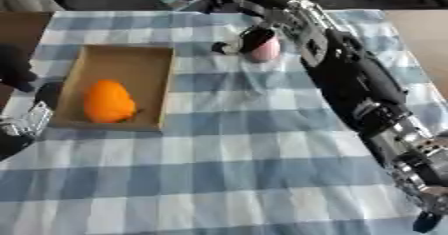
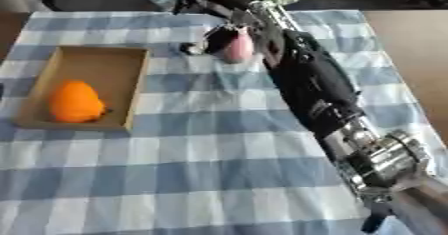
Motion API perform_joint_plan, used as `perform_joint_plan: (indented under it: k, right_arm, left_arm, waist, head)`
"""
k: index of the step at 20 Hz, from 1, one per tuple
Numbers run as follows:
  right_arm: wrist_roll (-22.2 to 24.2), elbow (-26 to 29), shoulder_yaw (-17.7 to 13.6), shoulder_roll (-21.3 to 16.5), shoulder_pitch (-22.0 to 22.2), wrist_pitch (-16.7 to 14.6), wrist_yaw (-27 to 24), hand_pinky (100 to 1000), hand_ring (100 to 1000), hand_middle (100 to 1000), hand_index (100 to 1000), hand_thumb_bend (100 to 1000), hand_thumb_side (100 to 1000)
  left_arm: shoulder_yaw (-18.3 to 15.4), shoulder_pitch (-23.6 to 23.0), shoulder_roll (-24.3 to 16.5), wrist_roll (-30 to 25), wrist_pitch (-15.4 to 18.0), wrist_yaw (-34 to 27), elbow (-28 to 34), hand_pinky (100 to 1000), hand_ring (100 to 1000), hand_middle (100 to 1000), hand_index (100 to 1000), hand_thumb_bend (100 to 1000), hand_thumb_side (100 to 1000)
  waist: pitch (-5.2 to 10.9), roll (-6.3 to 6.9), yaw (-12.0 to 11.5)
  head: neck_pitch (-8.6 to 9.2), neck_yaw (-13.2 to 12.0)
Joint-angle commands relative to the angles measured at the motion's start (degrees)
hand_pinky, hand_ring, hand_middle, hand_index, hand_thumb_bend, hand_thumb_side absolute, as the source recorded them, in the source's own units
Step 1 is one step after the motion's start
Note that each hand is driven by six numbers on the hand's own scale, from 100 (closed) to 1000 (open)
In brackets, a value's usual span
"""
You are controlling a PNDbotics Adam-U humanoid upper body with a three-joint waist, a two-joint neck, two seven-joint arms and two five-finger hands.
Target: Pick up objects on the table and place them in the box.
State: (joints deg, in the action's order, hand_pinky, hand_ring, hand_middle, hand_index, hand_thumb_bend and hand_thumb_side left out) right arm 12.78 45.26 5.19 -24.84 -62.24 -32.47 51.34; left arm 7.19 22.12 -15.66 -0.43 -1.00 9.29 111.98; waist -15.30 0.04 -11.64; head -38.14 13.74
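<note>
Orange fruit (image 1: pixel 108 101) inside cardboard box (image 1: pixel 164 90) — pink object (image 1: pixel 265 50) beyond.

Both eyes are sitting up in the robot's head, looking steeply down and forward over the table (image 1: pixel 262 179) from pretty close. They're sharing nearly the same patch: the checked cloth, the cardboard box (image 1: pixel 122 86) on the left, the right arm crossing the frame. The right eye is just showing everything slid left, so it's cutting off the left arm at the edge.
</note>
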Motion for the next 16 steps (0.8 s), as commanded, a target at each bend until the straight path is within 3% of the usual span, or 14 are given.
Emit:
perform_joint_plan:
  k: [1, 12, 16]
  right_arm:
    - [-0.59, -1.31, -1.54, -2.71, -0.62, 0.37, 1.73, 833, 789, 761, 790, 361, 368]
    - [2.93, -4.71, -3.13, -3.69, -0.47, 2.92, 6.56, 834, 796, 738, 770, 374, 401]
    - [2.65, -5.76, -3.57, -3.37, -0.28, 4.03, 9.06, 824, 786, 708, 744, 375, 373]
  left_arm:
    - [-0.64, 0.28, -1.45, 0.3, 0.04, 0.18, 0.51, 510, 548, 518, 676, 406, 100]
    - [-0.66, 0.22, -1.49, 0.45, 0.0, 0.27, 0.51, 508, 548, 518, 676, 414, 100]
    - [-0.66, 0.18, -1.47, 0.46, -0.04, 0.3, 0.47, 508, 548, 518, 676, 413, 100]
  waist:
    - [0.89, 0.16, 0.14]
    - [0.96, 0.16, 0.62]
    - [1.05, 0.25, 0.56]
  head:
    - [0.72, -0.26]
    - [1.07, -0.14]
    - [1.52, 0.15]
